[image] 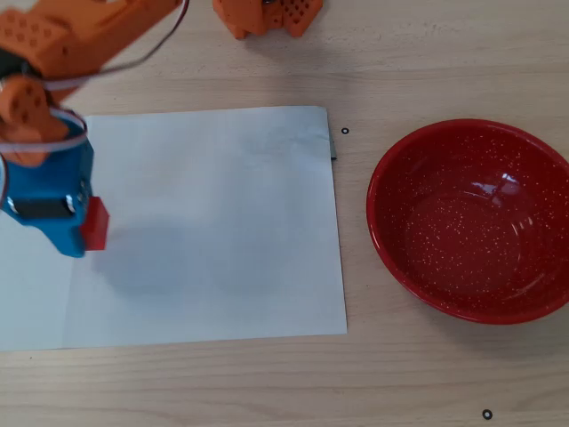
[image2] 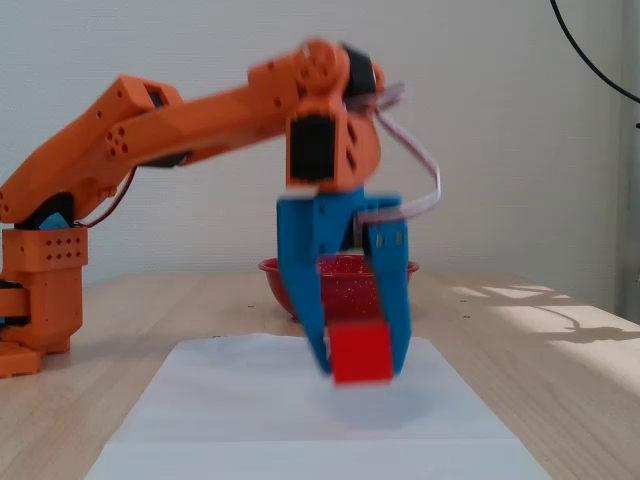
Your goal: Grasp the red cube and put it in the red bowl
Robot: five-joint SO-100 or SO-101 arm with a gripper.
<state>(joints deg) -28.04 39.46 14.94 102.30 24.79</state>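
The red cube [image2: 360, 352] is clamped between the 2 blue fingers of the gripper [image2: 362, 366] and held clear above the white paper sheet [image: 213, 222]. The orange arm [image2: 180, 120] is stretched rightward in the fixed view, wrist bent downward. The red bowl [image: 471, 220] is seen well apart, far right overhead.
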